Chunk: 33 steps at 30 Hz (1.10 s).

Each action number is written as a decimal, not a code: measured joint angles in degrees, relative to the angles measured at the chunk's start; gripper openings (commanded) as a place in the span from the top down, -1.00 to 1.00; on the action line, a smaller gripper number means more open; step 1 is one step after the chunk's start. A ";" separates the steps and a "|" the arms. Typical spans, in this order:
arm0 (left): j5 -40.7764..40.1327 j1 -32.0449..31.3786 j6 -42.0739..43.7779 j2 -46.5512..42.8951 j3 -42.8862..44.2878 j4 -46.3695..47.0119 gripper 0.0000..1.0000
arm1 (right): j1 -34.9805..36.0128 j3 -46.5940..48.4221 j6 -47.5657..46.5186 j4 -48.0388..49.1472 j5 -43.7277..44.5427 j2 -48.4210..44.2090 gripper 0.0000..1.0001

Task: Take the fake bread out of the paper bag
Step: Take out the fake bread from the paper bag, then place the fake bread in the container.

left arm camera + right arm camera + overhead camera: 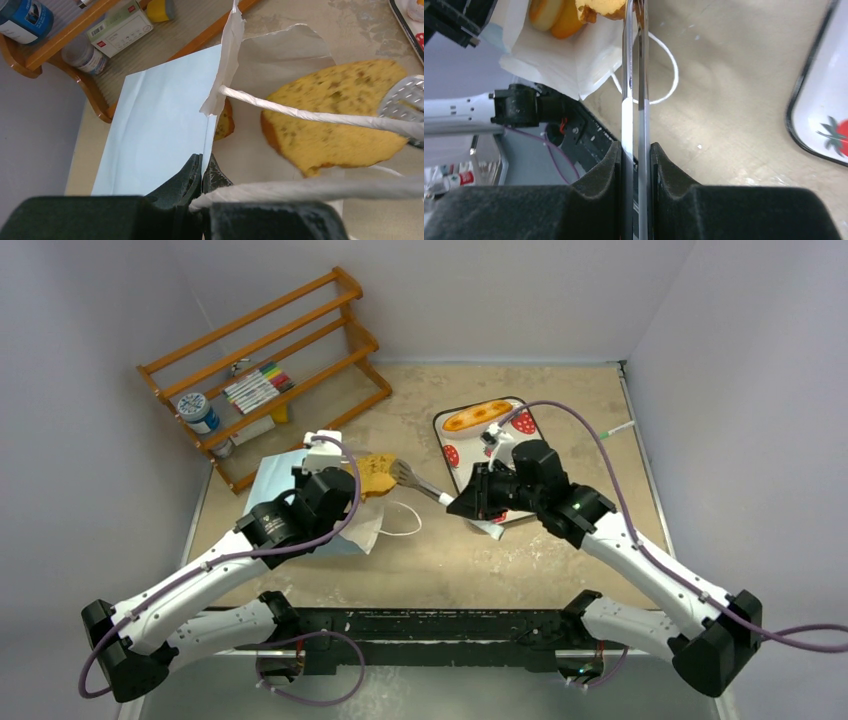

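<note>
Left claw point(202, 167): pinched shut on the paper bag point(160, 125) wall.
Right claw point(635, 155): clamped on metal tongs point(634, 75); their tips, straight ahead, nip 1 toast slice point(340, 115) at the bag mouth.
Done: 1 long loaf point(478, 416) on the tray point(436, 430), just beyond the right claw.
Left: at least 2 orange pastries point(556, 15) inside.

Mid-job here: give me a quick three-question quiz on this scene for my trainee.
1. True or false: the left claw pinches the bag by its edge.
2. What does the right claw grip? A) spoon B) tongs C) knife
3. Fill in: the loaf lies on the ____.
Key: 1 true; 2 B; 3 tray.
</note>
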 measured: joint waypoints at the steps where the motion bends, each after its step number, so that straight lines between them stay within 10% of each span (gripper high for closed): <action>1: 0.02 0.00 0.09 -0.09 -0.28 0.17 1.00 | -0.63 0.02 0.17 -0.94 0.94 -1.16 1.00; 33: 6.64 0.76 7.19 -0.59 -1.70 2.91 1.00 | -28.33 -0.98 4.35 -11.23 19.04 -9.07 1.00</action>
